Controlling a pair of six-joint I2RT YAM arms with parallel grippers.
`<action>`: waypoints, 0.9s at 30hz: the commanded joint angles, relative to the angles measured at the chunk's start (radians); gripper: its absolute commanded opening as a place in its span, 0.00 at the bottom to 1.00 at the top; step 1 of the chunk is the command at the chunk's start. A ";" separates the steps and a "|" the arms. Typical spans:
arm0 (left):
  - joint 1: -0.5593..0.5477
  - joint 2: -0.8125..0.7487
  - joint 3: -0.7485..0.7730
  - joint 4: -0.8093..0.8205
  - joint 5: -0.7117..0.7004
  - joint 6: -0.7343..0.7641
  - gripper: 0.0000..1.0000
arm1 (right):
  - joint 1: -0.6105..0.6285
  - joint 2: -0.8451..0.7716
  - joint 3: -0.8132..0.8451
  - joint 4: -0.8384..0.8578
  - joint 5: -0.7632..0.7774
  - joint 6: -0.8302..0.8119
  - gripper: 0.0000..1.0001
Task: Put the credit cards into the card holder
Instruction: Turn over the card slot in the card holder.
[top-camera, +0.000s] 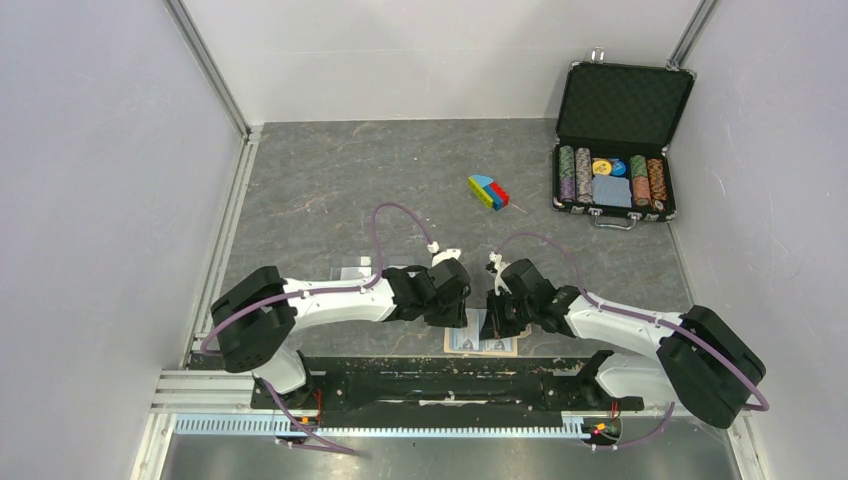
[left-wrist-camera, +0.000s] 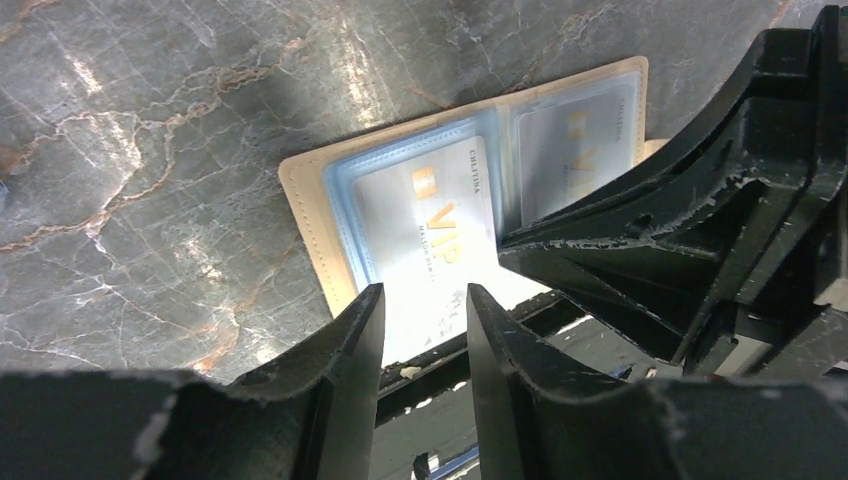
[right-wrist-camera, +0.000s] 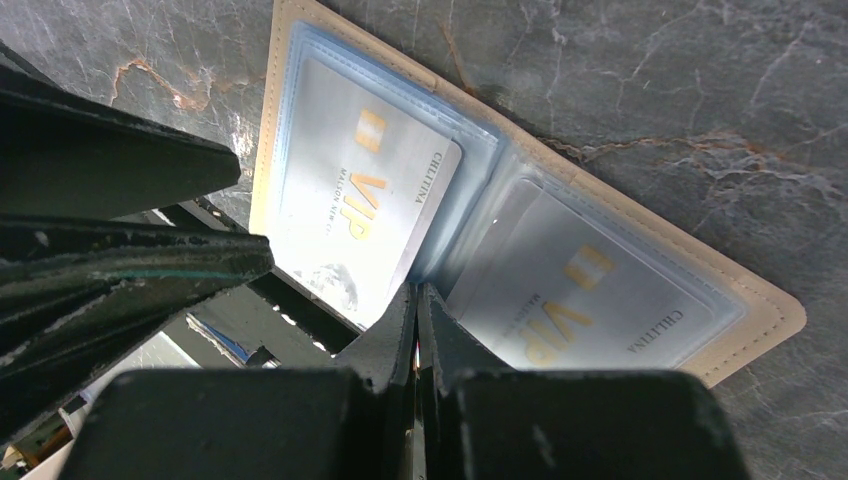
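The tan card holder (top-camera: 482, 343) lies open and flat at the table's near edge, between my two grippers. Each of its two light blue pocket panels shows one pale grey credit card with gold marks: one (left-wrist-camera: 430, 215) on the left panel and one (left-wrist-camera: 575, 150) on the right panel. My left gripper (left-wrist-camera: 425, 300) is open and empty, its tips just above the near end of the left card (right-wrist-camera: 350, 200). My right gripper (right-wrist-camera: 416, 292) is shut, with its tips at the holder's centre fold, beside the right card (right-wrist-camera: 580, 290). The tan rim (right-wrist-camera: 770, 310) frames both panels.
An open black poker-chip case (top-camera: 622, 150) stands at the back right. A small block toy in several colours (top-camera: 488, 191) lies mid-table. The black mounting rail (top-camera: 430, 385) runs just below the holder at the near edge. Grey walls close in both sides.
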 joint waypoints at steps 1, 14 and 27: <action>-0.012 0.016 0.037 0.011 -0.024 0.035 0.43 | 0.010 0.017 -0.002 -0.020 0.017 -0.010 0.00; -0.020 0.094 0.009 -0.004 -0.052 0.020 0.46 | 0.010 0.015 -0.004 -0.022 0.017 -0.008 0.00; -0.027 0.091 0.031 -0.070 -0.111 0.029 0.51 | 0.011 0.019 0.001 -0.022 0.017 -0.008 0.00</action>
